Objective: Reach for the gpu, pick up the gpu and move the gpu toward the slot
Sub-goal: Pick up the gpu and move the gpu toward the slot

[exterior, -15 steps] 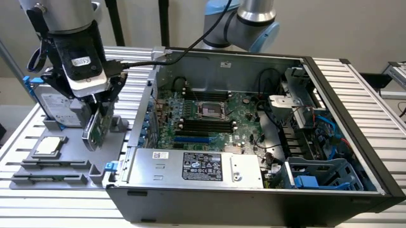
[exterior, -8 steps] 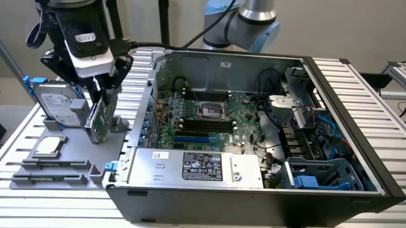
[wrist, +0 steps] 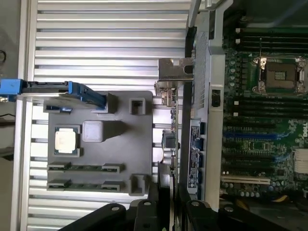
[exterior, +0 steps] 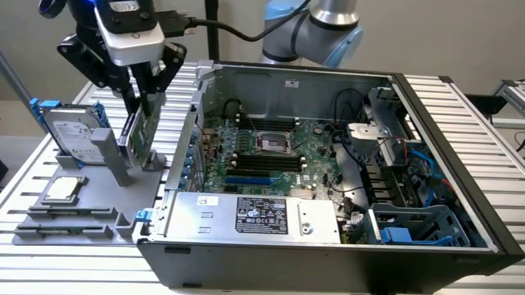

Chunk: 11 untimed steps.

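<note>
Exterior view: my pincer [exterior: 145, 98] grips narrowly the top edge of the graphics card [exterior: 141, 136], which hangs clear of the grey holder [exterior: 94, 198] beside the case [exterior: 328, 261]. Risk: a shallow hold could let the card tilt and snag.

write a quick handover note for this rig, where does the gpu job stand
Gripper: looks shut on the gpu, holding it upright.
Gpu: in the wrist view both of its holder brackets on the gray tray look empty. The card hangs off the tray's edge, beside the outer wall of the case.
Done: reach and pick-up.
Left: the gpu is not yet inside the case or at a slot on the motherboard.
Drive and cpu sit on the tray.
</note>
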Each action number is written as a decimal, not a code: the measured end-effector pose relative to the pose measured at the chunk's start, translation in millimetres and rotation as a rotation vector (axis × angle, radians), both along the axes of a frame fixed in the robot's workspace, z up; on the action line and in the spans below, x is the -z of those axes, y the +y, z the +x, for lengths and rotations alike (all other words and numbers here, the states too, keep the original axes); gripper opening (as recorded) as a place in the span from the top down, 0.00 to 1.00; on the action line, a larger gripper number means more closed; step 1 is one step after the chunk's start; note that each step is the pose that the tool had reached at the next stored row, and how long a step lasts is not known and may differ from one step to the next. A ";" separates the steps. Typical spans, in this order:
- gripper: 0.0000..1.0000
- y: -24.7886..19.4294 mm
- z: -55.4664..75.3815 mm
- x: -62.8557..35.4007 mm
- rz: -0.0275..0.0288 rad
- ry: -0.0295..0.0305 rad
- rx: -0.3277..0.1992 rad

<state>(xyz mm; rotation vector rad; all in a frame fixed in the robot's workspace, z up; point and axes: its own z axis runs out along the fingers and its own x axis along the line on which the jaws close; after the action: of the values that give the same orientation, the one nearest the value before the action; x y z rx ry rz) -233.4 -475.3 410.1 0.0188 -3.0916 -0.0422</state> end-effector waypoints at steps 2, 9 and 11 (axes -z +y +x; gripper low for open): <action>0.74 0.0 8.9 -8.9 0.0001 0.0019 0.000; 0.74 0.3 36.6 -22.0 0.0020 0.0101 0.000; 0.74 0.7 44.8 -22.1 0.0047 0.0108 0.000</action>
<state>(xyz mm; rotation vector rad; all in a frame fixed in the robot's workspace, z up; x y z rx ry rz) -188.6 -474.5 432.2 0.0187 -3.0806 -0.0494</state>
